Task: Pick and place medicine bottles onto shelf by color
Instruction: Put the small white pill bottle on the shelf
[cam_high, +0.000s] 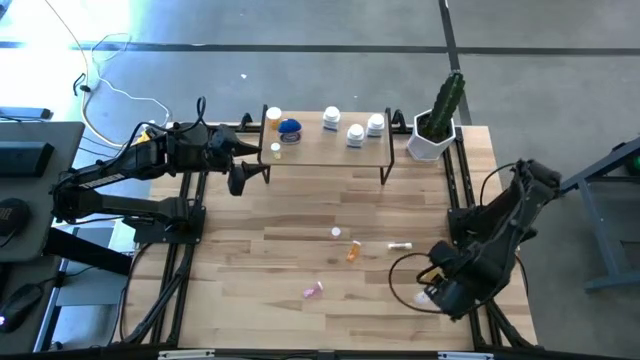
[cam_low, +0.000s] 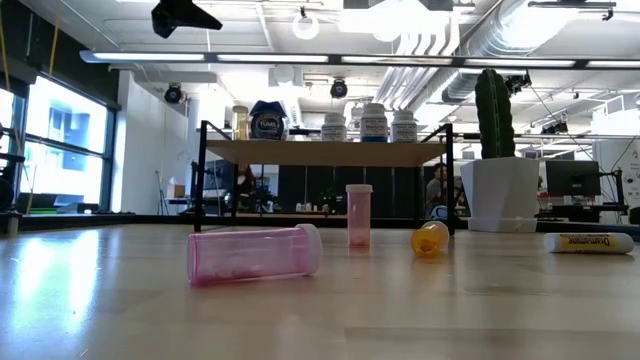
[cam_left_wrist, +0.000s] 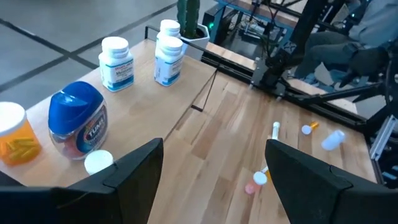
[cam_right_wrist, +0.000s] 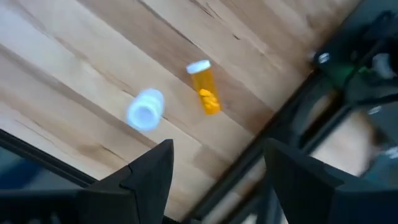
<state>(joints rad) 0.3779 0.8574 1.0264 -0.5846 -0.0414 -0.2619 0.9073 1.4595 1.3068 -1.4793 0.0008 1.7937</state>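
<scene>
Bottles on shelf: whites grouped right, orange and blue jar left, sorted by color.
Left gripper: jaws wide, empty, beside shelf.
Right gripper: jaws spread, empty, above fallen orange bottle.

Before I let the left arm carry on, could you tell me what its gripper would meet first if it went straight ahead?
Probably nothing at once: the open left gripper points past the light wood shelf's end toward the wooden table. The blue-lidded jar sits off to one side; depth is unclear.

"TUMS" on the blue-lidded jar; other labels probably unreadable
</scene>
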